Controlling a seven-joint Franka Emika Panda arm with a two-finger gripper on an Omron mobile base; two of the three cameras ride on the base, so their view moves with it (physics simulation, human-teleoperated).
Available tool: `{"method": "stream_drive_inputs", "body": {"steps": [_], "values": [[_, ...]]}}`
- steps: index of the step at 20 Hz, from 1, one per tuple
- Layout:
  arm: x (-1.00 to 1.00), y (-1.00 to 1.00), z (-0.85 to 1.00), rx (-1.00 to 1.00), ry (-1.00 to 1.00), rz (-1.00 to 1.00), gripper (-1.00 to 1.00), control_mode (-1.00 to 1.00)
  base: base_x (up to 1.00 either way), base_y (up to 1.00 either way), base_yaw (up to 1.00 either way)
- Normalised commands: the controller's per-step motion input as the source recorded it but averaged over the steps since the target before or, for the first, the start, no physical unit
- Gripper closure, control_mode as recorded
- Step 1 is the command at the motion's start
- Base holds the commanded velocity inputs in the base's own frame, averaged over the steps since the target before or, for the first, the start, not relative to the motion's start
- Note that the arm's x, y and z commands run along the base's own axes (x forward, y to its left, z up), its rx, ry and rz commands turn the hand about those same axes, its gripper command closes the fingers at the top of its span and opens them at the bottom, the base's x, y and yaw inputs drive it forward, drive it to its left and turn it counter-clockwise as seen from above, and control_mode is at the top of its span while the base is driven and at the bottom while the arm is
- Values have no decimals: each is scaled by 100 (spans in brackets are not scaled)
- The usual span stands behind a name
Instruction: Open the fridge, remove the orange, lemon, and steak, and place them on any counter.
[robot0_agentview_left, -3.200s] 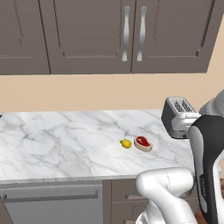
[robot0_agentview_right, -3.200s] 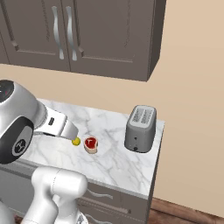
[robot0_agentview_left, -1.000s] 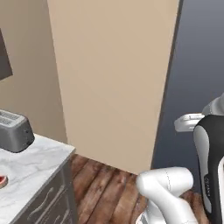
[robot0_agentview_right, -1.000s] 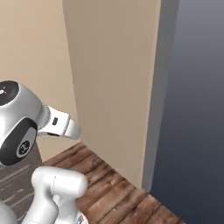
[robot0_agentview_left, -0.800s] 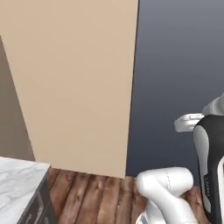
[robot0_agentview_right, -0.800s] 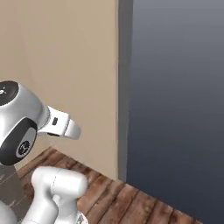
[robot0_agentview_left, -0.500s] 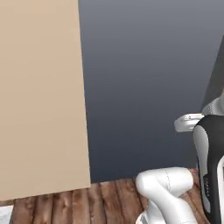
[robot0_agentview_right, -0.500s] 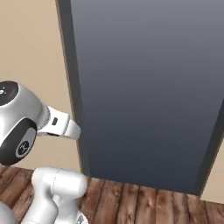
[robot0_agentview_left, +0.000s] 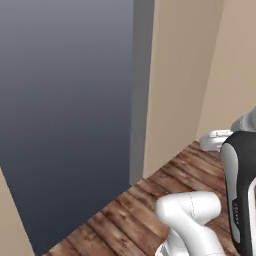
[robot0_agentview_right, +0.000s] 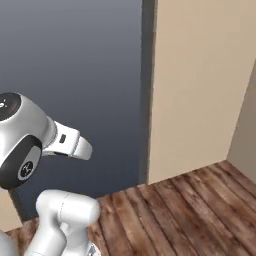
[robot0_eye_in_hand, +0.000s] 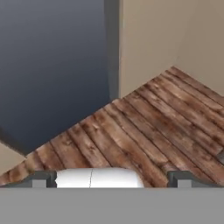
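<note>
Plain grey-blue background takes up the left side of both base views: the view through a tall doorway, with its near vertical edge running down to the boards. No handle, display strip or door gap shows there, so whether the fridge door is open or shut cannot be told. Just beside the doorway on the right, touching its edge, stands a plain beige wall panel (robot0_agentview_left: 175, 85), which meets a second beige wall at a corner farther right. Below them lies a brown wooden plank floor (robot0_agentview_right: 190, 210), its boards running diagonally.

In the hand view the end effector (robot0_eye_in_hand: 111, 178) points down toward the floor near the doorway, its two small dark fingertips (robot0_eye_in_hand: 41, 178) spread wide apart with a white rounded object between them.
</note>
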Motion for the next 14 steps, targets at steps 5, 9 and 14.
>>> {"method": "stream_drive_inputs", "body": {"steps": [5,9,14], "values": [[0,0,0,0,0,0,-100,100,0,-20,-95],[0,0,0,0,0,0,-100,100,0,-16,-96],[0,0,0,0,0,0,-100,100,2,-30,-90]]}}
